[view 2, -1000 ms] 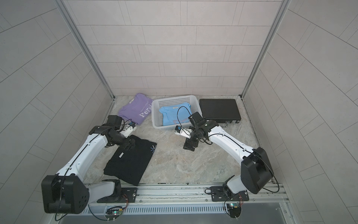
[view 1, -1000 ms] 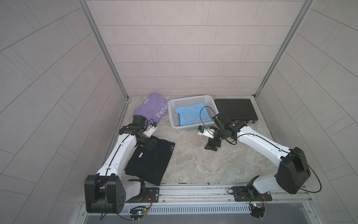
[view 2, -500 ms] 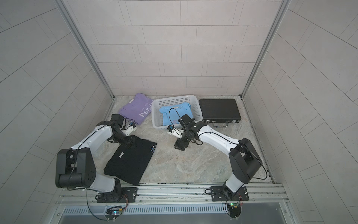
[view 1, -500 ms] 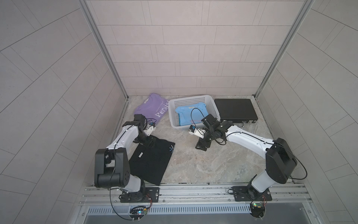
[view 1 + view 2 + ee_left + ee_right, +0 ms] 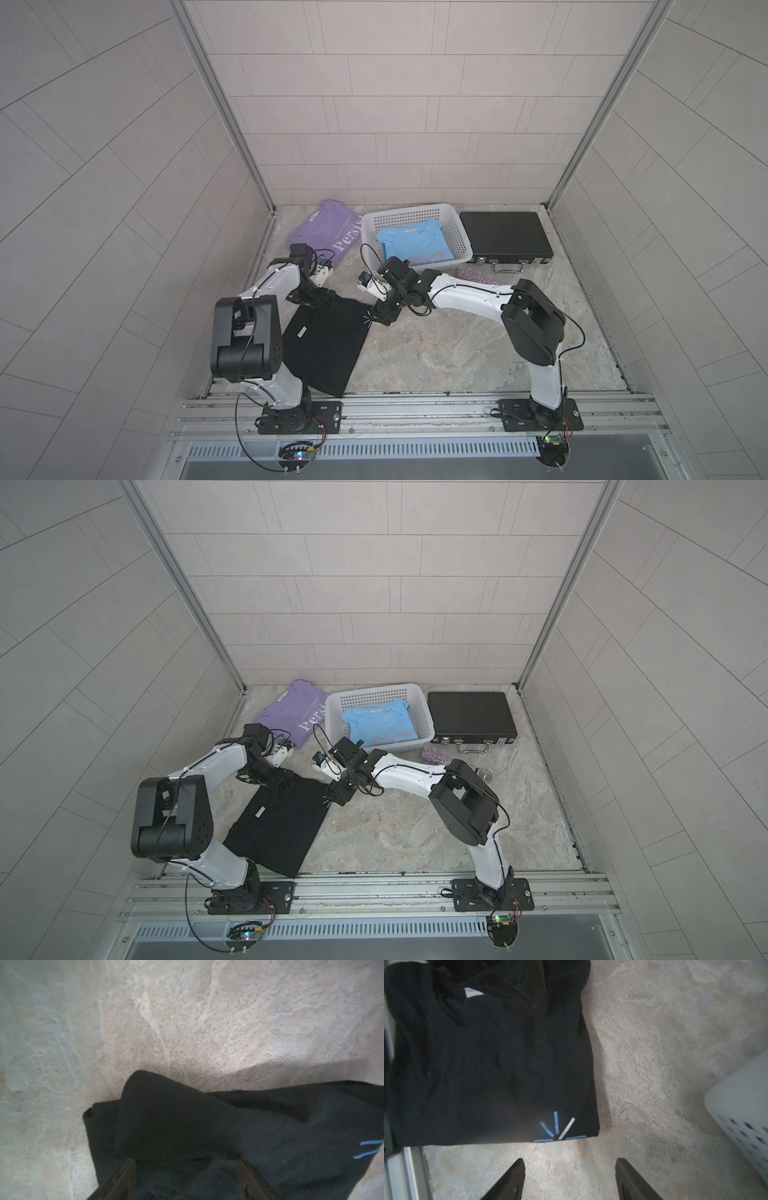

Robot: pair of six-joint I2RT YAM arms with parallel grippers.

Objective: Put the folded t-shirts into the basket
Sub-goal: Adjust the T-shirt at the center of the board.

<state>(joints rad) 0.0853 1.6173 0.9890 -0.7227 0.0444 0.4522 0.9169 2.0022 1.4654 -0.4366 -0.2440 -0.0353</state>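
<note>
Nearby, black folded cloth t-shirt (image 5: 320, 345): lies flat on the marbled stone worktop (image 5: 457, 349), outside the basket, with its far edge between our two arms.
Left end effector (image 5: 185, 1165): released, fingers spread over a humped fold at the shirt's far left corner. We see nothing pinched.
Right end effector (image 5: 570, 1164): released too, jaws wide over bare worktop, just short of the hem by the blue-and-white starburst logo (image 5: 558, 1129).
Risk, grip: we judge that pinching only the top layer would let the fold fall open on the lift. Arms rising unevenly would make it sag.
White perforated plastic basket (image 5: 411, 210): beyond, holding the light blue folded t-shirt (image 5: 411, 245). A trailing hem could catch its near rim or shove it.
Lilac folded t-shirt with white lettering (image 5: 324, 232): on the worktop just beside the basket's left wall, not yet placed.
Teal shirt: we see only a little of it, beneath the light blue one.
</note>
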